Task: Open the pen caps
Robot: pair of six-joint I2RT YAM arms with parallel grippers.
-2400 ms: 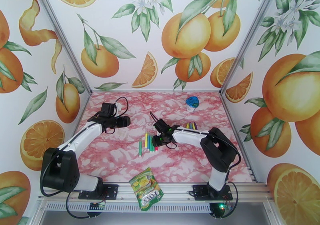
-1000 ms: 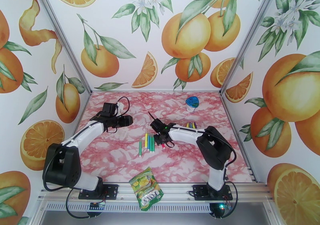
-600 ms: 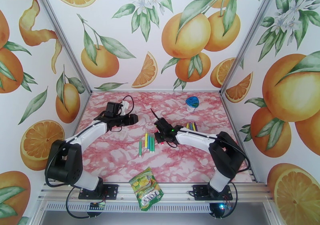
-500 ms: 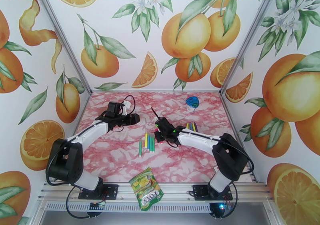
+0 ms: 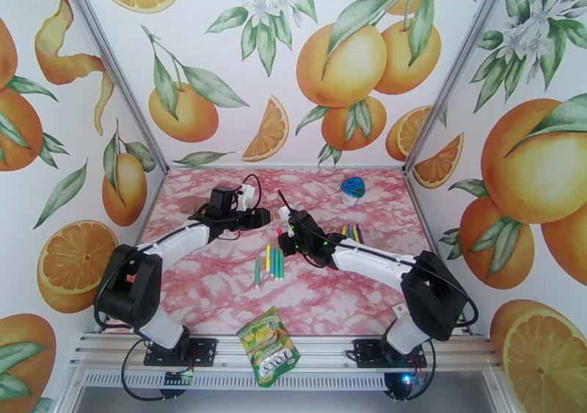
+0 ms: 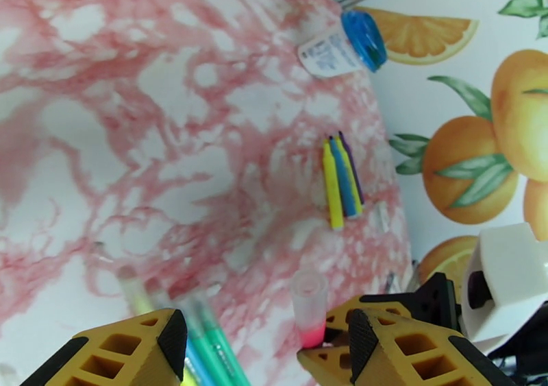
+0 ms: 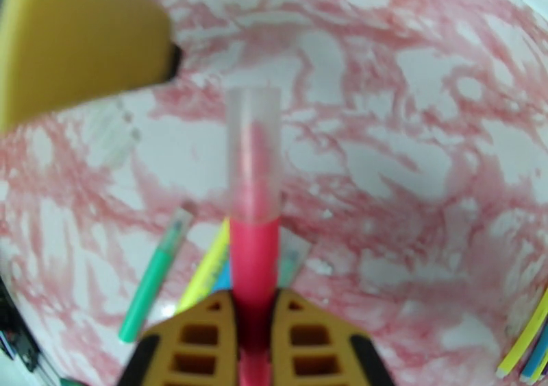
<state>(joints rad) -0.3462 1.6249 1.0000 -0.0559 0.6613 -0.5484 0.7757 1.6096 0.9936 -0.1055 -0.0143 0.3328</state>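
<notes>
- Handling, as I judge it: the red pen (image 7: 254, 264) is light, thin and stiff. Its cap (image 7: 253, 151) looks smooth and slippery and is probably a snug push fit. It wants a straight pull along the barrel, not a bend.
- Where to hold: on the barrel just under the cap, where the right claw (image 7: 253, 308) is clenched on it. The second hold belongs across the cap's sides at mid-length, squeezed lightly so the thin shell does not pinch the tip.
- Left claw (image 6: 266, 326): released and empty. The cap stands between its spread fingers, closer to the 3 o'clock one, and I see no contact.
- Look: a red barrel with a short, translucent cap that shows the red tip inside. The cap is seated on the pen.
- Place: the pen is held above the middle of the table (image 5: 220, 290), with the cap pointing to 12 o'clock in the right wrist view.
- A row of pens (image 5: 271, 262) lies at 6 o'clock from it and a second bunch (image 5: 351, 231) at 3 o'clock. Their caps are too small to judge.
</notes>
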